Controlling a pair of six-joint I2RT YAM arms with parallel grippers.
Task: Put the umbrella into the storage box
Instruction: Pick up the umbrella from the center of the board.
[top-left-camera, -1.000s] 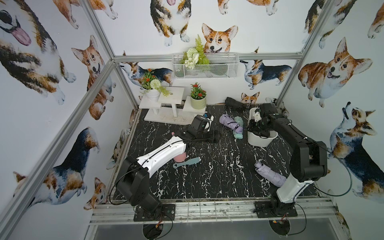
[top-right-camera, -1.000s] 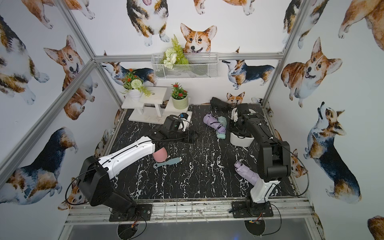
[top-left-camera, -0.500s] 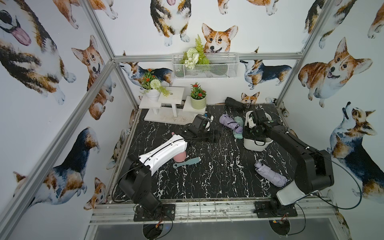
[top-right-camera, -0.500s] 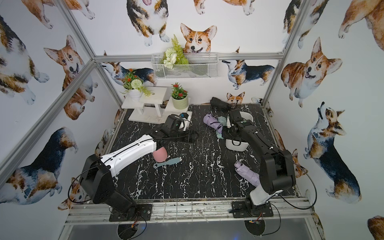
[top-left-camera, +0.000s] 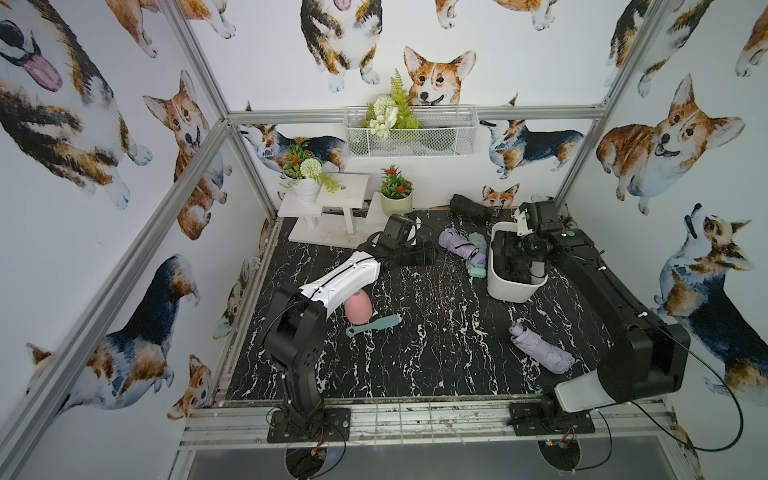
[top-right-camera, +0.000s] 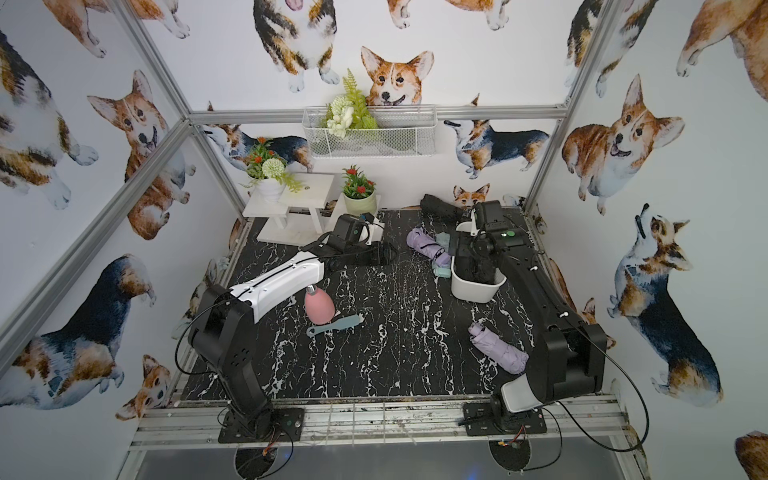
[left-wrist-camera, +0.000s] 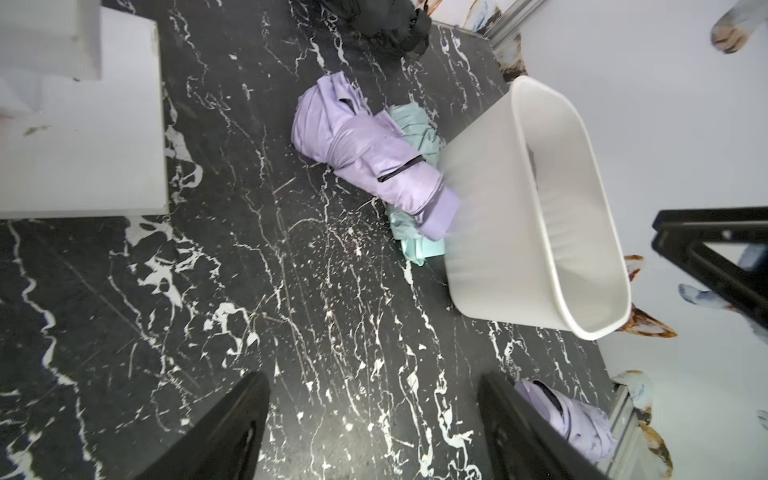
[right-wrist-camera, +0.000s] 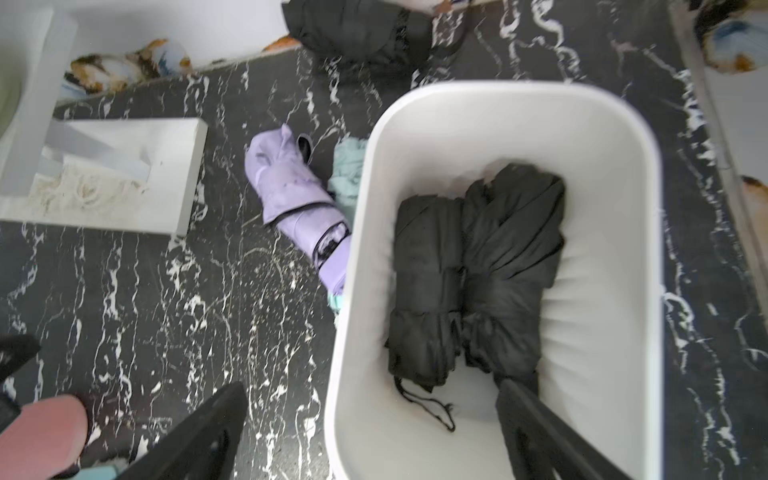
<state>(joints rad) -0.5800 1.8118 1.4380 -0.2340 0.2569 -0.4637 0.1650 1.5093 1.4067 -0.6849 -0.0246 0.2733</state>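
No text (labels, brands, numbers) is legible anywhere.

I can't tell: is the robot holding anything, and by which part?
Nothing. Left end effector and right end effector are open; two black umbrellas lie loose in the box.

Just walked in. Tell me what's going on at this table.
The right gripper hangs above the white storage box, its fingers spread and empty. Two folded black umbrellas lie inside the box. The left gripper is open too, holding nothing, over the tabletop. Outside the box are a lavender umbrella and a mint one right beside it, another lavender umbrella near the right arm's base, and a black one by the back wall.
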